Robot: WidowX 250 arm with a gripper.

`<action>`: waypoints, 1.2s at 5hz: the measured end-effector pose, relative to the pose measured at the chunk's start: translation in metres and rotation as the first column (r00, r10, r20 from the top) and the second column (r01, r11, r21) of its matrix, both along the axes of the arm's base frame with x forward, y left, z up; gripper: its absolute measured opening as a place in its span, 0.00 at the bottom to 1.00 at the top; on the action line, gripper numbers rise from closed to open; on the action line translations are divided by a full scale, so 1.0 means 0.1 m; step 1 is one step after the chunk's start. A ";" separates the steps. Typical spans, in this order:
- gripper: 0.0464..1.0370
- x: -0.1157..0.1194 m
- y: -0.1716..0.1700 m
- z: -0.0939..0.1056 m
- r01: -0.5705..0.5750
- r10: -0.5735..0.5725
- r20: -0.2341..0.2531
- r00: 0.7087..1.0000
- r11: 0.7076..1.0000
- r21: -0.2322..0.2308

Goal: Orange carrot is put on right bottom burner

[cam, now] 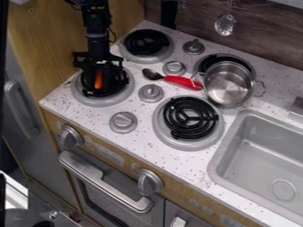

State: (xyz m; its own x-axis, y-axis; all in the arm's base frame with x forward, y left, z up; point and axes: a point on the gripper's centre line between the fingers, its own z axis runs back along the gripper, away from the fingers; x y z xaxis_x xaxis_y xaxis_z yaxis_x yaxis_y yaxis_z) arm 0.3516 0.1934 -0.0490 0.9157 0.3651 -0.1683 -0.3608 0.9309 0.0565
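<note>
You're likely working the grasp, gripper (98,80) hanging at the carrot (98,78); I can't tell its opening or hold. Next you're needing certain grip, then crossing to the right bottom burner (190,119).

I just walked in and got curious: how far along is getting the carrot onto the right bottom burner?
No finished step shows: the orange carrot isn't on the right bottom burner. It's at the gripper, over the left bottom burner; whether it's gripped, I can't tell. Left to do: secure it if needed, carry it across and set it down.
</note>
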 end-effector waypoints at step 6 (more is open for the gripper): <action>0.36 -0.18 -1.89 -0.07 0.371 -0.371 0.007 0.929 0.928 -0.037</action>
